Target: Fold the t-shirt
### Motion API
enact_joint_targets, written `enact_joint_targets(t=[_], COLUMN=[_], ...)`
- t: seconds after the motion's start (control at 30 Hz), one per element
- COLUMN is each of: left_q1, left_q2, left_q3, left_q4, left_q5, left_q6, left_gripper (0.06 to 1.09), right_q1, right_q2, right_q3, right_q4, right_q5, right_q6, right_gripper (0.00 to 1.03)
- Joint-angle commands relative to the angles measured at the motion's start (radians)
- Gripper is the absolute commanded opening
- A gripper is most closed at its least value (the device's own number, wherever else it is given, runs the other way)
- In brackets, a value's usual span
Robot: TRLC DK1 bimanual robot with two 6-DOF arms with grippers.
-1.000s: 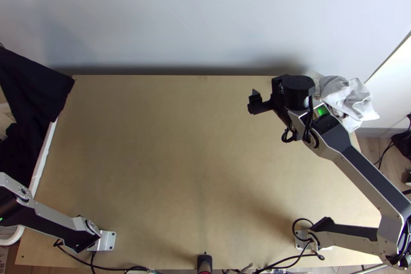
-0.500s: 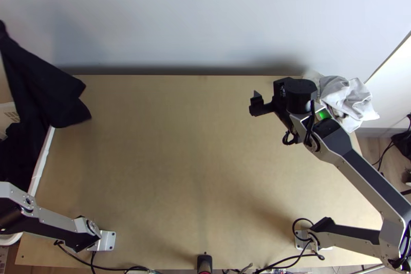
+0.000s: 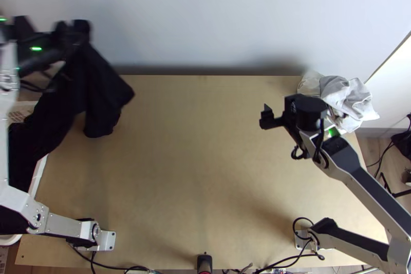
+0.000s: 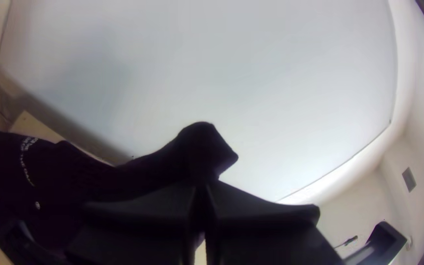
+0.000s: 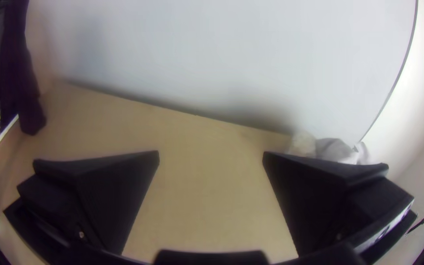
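We see the dark t-shirt hanging bunched in loose folds near the far left corner of the table; its lower folds hang over that corner in the top view, though we cannot tell whether they touch the wood; the rest trails leftward and down into the white basket beside the table's left edge; pale lettering and a small white spot show on the cloth in the left wrist view.

The left gripper holds the t-shirt up beyond the far left corner; in the left wrist view its fingers are closed on a gathered part, with a dark lump of cloth standing out past the tips; we cannot tell which part of the garment that is.

Farther out, the right gripper hangs over the far right part of the table, well apart from the t-shirt; in the right wrist view its two fingers stand wide open with bare wood between them.

Just behind it on the right, a pale cloth lies bunched at the far right corner; a light wall rises behind the table's far edge; at the near edge we find a black device in the middle, with black cables running along to either side of it.
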Motion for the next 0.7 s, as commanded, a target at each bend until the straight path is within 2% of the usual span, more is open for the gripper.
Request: enact_joint_targets(t=[0.0,0.3,0.43,0.53,0.67], left_q1=[-0.306,-0.557,-0.656,-0.729,-0.792], left_q2=[0.006,0.081,0.089,0.115,0.199], left_q3=[-0.101,-0.138,-0.218,-0.267,-0.267], left_q4=[0.106,0.234,0.379,0.476,0.533], left_q5=[-0.173,-0.292,-0.357,-0.380,-0.380], left_q6=[-0.006,-0.052,-0.062,-0.064,-0.085], left_gripper=[0.10,0.10,0.10,0.10,0.10], right_q1=[-0.045,-0.088,-0.103,-0.125,-0.156], right_q2=[-0.106,-0.188,-0.208,-0.228,-0.257], right_q3=[-0.128,-0.183,-0.199,-0.211,-0.223], right_q4=[0.025,0.025,0.025,0.025,0.025], right_q5=[0.001,0.001,0.001,0.001,0.001], right_q6=[0.025,0.042,0.055,0.078,0.082], right_gripper=[0.98,0.98,0.98,0.98,0.98])
